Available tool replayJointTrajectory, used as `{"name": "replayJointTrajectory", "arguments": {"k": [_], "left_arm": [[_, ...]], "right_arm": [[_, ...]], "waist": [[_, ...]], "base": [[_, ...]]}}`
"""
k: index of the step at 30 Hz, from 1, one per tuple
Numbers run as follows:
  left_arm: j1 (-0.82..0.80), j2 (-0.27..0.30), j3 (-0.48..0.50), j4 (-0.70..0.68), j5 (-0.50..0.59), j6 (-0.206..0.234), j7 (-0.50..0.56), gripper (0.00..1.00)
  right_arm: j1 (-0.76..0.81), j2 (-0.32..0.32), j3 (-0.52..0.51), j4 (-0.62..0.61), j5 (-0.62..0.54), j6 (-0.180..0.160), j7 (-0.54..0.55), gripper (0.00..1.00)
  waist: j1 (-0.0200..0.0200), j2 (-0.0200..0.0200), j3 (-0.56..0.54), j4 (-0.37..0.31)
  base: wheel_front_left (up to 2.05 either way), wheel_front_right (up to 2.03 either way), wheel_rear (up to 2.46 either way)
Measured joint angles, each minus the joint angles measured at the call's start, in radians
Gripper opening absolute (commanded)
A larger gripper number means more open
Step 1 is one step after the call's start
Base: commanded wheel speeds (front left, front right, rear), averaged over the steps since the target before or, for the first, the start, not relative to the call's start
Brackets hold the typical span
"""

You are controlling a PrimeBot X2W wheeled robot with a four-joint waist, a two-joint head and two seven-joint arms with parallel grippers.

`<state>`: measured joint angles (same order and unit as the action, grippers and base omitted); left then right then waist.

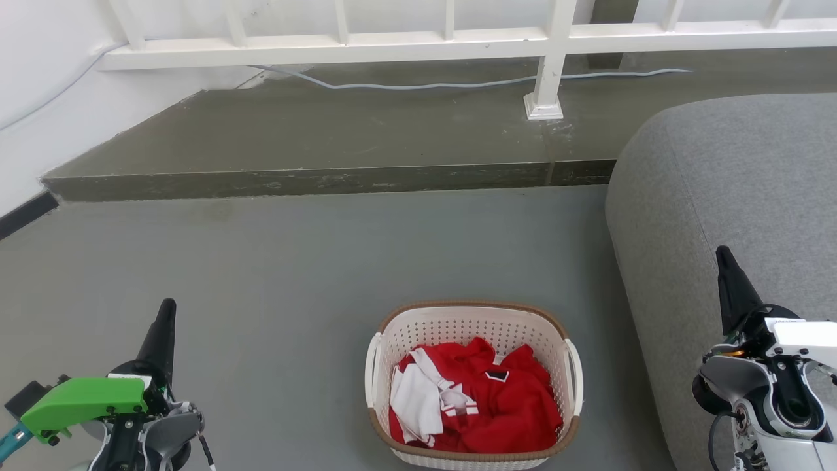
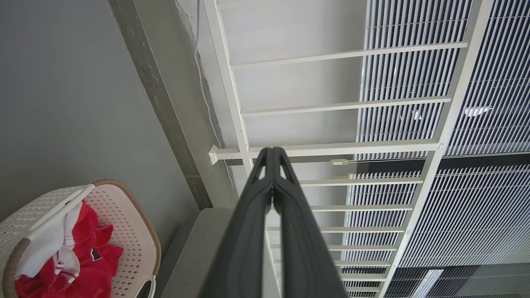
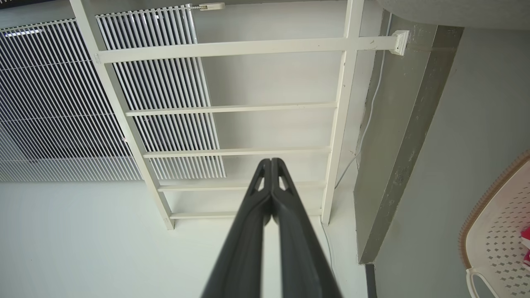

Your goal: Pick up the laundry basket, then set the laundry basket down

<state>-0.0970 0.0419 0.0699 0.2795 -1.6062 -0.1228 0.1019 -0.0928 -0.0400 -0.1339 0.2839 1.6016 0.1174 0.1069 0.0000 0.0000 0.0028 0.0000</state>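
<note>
The laundry basket (image 1: 473, 324) stands on the grey floor at the bottom centre of the head view, cream-white and perforated with a brown rim and white side handles. Red and white clothes (image 1: 484, 399) lie inside it. My left gripper (image 1: 167, 307) is at the lower left, well to the basket's left, its fingers pressed together and holding nothing. At the lower right, my right gripper (image 1: 722, 252) is raised in front of the sofa, also shut and empty. The basket (image 2: 124, 244) sits at the lower left of the left wrist view. Its rim (image 3: 488, 231) reaches into the right wrist view's right edge.
A grey sofa (image 1: 732, 216) fills the right side, close to the basket. A raised concrete step (image 1: 327, 180) runs across behind, with a white railing (image 1: 549, 65) and a grey cable (image 1: 425, 85) on it. A white wall (image 1: 39, 98) stands at the left. Open floor lies left of the basket.
</note>
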Motion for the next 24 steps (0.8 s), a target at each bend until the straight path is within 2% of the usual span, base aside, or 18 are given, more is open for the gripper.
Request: {"name": "replayJointTrajectory", "arguments": {"k": [24], "left_arm": [[0.0,0.0,0.001,-0.001,0.0,0.0,0.0,0.0]], "right_arm": [[0.0,0.0,0.0,-0.001,0.0,0.0,0.0,0.0]], "waist": [[0.0,0.0,0.0,0.0]], "base": [[0.0,0.0,0.0]]}}
